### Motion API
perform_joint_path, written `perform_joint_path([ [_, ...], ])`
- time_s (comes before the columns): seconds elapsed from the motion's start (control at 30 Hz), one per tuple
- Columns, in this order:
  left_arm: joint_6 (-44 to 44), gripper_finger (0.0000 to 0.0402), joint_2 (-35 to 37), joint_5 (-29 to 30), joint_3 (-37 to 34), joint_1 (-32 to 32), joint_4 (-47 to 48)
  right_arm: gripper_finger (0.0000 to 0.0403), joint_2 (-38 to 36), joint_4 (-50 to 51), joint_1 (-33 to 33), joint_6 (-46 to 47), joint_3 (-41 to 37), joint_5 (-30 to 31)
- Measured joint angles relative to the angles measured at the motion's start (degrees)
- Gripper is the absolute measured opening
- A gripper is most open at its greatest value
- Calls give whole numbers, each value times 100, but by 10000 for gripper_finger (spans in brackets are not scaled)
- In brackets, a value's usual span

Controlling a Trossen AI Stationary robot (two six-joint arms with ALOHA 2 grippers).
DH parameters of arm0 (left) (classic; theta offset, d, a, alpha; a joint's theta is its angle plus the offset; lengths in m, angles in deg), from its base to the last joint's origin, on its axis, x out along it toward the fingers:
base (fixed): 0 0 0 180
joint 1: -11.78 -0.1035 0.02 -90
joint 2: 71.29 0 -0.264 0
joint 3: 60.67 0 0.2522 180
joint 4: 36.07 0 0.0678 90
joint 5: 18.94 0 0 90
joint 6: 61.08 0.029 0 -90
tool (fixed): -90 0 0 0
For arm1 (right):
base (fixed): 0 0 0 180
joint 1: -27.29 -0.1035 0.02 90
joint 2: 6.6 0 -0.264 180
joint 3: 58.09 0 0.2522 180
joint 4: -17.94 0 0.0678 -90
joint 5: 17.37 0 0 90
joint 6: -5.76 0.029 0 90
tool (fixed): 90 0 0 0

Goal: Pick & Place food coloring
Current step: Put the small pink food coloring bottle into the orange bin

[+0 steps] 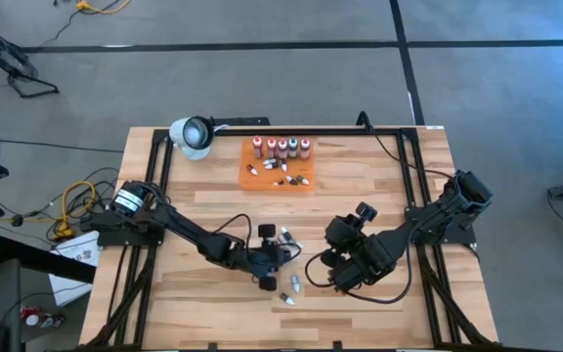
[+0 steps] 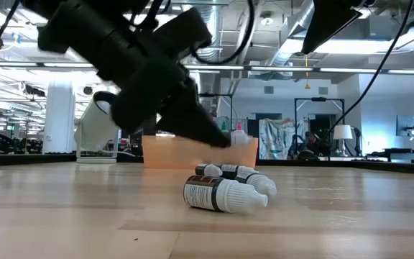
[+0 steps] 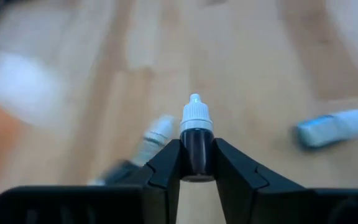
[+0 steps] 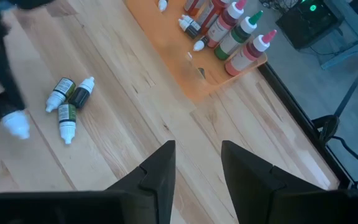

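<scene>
Robotics lab, big open hall. Wooden table (image 1: 360, 186) on black frame, grey concrete floor (image 1: 262, 78) with taped lines, loose cables (image 1: 71, 205). Beyond: exposed ceiling ducts (image 2: 264, 29), strip lights, white column (image 2: 60, 115), more workstations.

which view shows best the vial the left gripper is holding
The left wrist view: the vial stands clamped between the left gripper's fingers, white cap showing. The high and low views hide it behind the arm; the right wrist view shows only its white cap, at the left edge.

You see a grey concrete floor (image 1: 262, 88) crossed by dark lines around the wooden table (image 1: 379, 186), and beyond it a bright workshop with ceiling pipes (image 2: 279, 29) and a white pillar (image 2: 60, 115).
</scene>
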Motion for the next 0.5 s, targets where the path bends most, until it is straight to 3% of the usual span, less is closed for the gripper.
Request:
perform_joint_path([
  [0.3, 2098, 77, 100, 2631, 962, -119, 1475, 123, 0, -17, 0, 0, 2, -12],
  [0.5, 2851, 78, 98, 3295, 1189, -626, 2114, 123, -1, -24, 1, 0, 2, -17],
])
